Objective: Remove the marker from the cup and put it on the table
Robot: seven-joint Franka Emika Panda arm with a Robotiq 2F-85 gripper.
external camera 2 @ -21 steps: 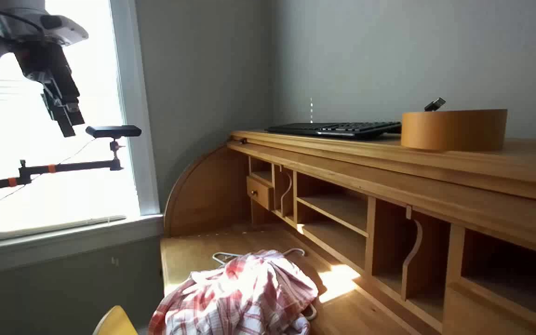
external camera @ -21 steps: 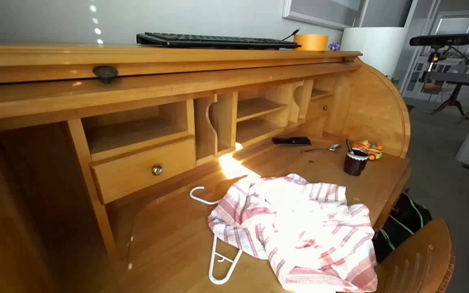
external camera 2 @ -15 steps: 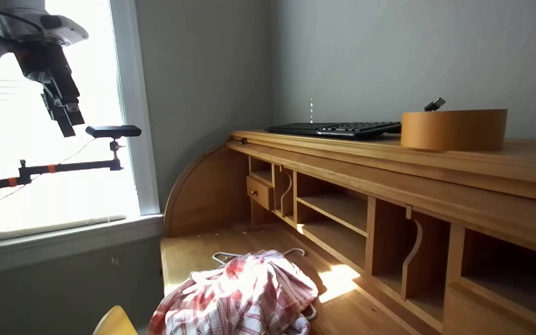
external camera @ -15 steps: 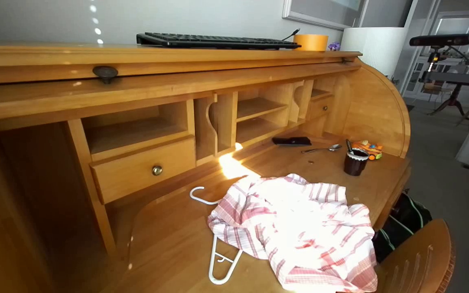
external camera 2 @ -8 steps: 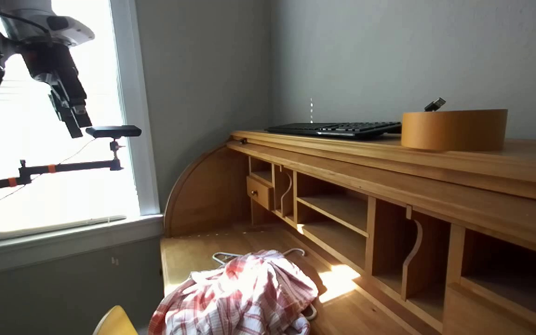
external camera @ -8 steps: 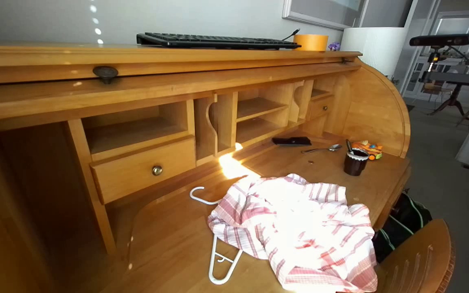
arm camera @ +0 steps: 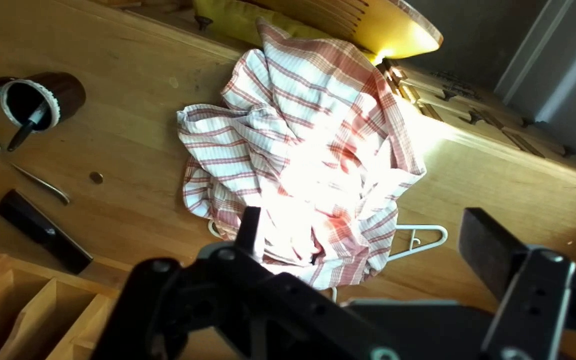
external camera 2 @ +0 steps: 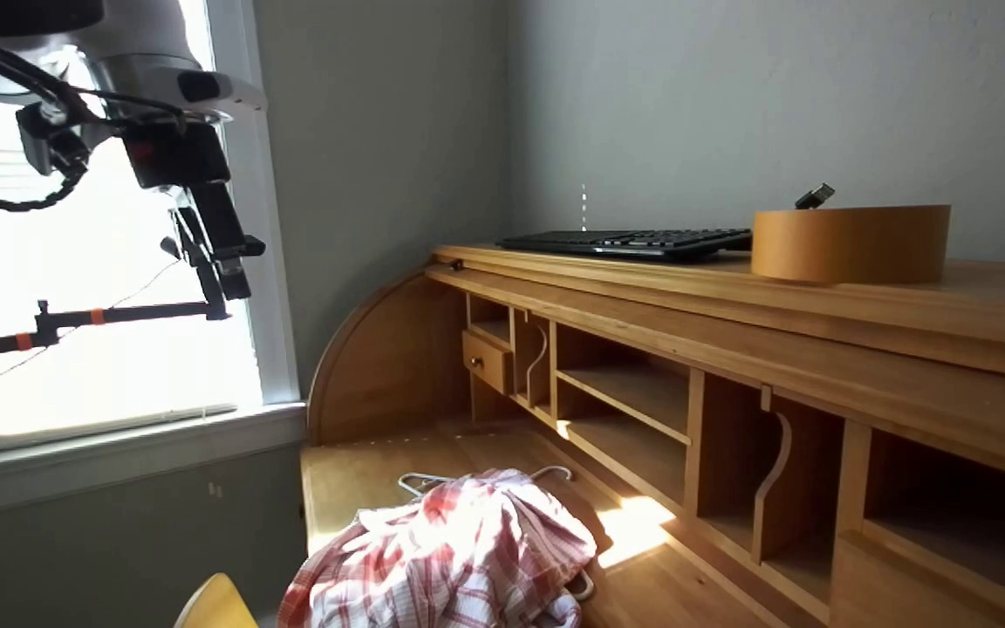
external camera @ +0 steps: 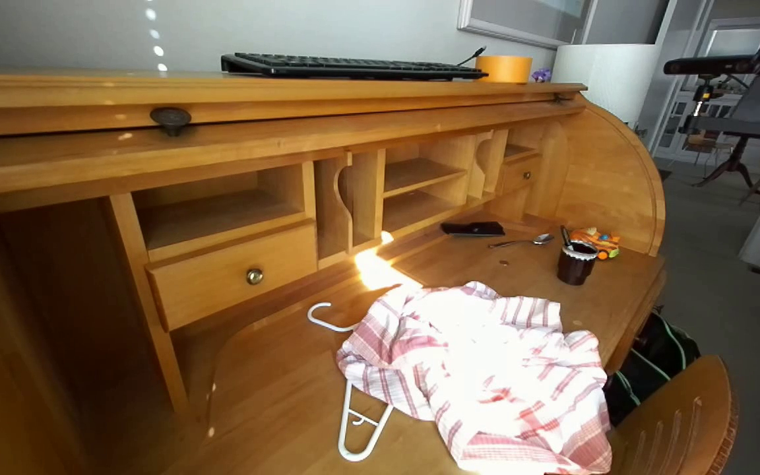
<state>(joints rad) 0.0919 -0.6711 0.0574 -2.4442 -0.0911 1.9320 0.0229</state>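
Note:
The dark marker (external camera: 565, 236) leans in the small dark cup (external camera: 575, 267), its upper end sticking out past the light rim. The cup stands upright on the wooden roll-top desk, the table (external camera: 274, 389), near its far right end. The wrist view shows the marker (arm camera: 27, 127) and cup (arm camera: 68, 95) at upper left. Both are out of sight in an exterior view where my gripper (external camera 2: 225, 292) hangs in front of the window, above desk level. In the wrist view my gripper (arm camera: 360, 225) is open and empty, its fingers wide apart, low over the cloth and well away from the cup.
A pink-and-white cloth (external camera: 485, 369) with white hangers covers the desk's middle. Near the cup lie a spoon (external camera: 532, 241), a flat black object (external camera: 472, 229) and an orange toy (external camera: 598, 243). A chair (external camera: 677, 422) stands at the front. A camera arm (external camera 2: 136, 314) stands by the window.
The arm has moved right and lower in an exterior view, looking larger there. Part of it now enters the upper right corner of an exterior view. The cup, marker and cloth have not moved.

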